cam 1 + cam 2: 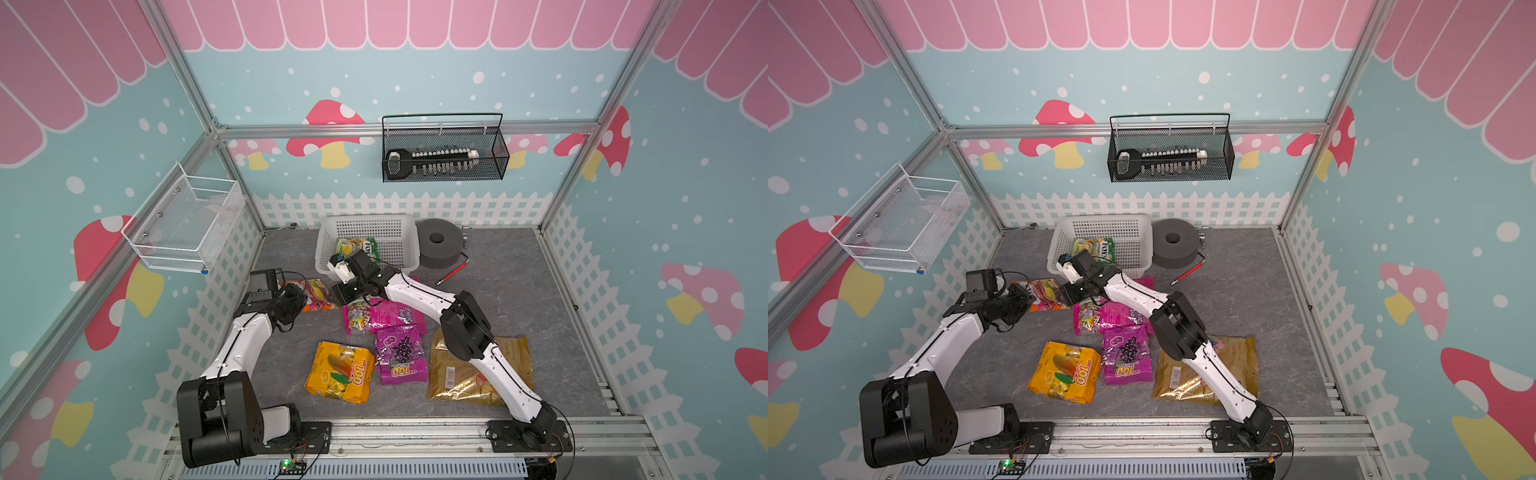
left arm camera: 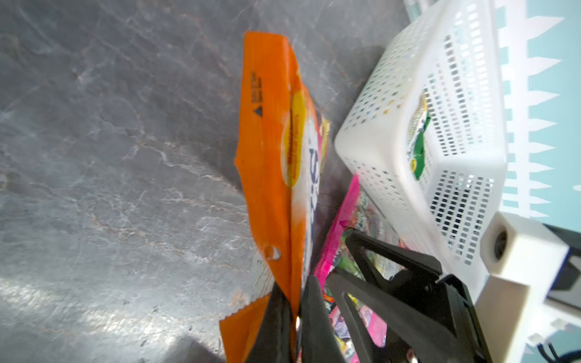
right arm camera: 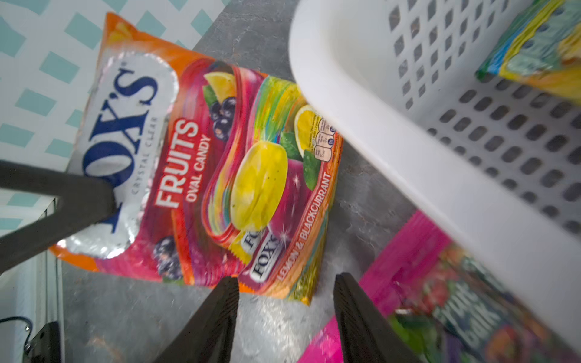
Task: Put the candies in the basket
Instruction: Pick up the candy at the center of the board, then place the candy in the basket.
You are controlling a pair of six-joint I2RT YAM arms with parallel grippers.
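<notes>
1. The left gripper (image 2: 294,297) is pressed together on the edge of the orange Fox's bag (image 2: 270,141).
2. The Fox's bag sits left of the basket (image 1: 365,219), near it but not touching. I cannot tell whether the bag is clear of the floor (image 1: 519,311).
3. The right gripper (image 3: 286,311) is spread and empty. It hangs over the floor between the Fox's bag and the magenta bag (image 1: 395,313), just by the basket's near left corner.
4. The green-yellow bag (image 1: 353,246) lies inside the basket, towards its left side.
5. The magenta bag lies on the floor right up against the basket's near side.
6. The purple bag (image 1: 401,357) lies in front of the magenta bag, their edges meeting.
7. The yellow bag (image 1: 338,376) lies just left of the purple bag.
8. The gold bag (image 1: 453,382) lies to the right of the purple bag, partly under the right arm (image 1: 419,291).
</notes>
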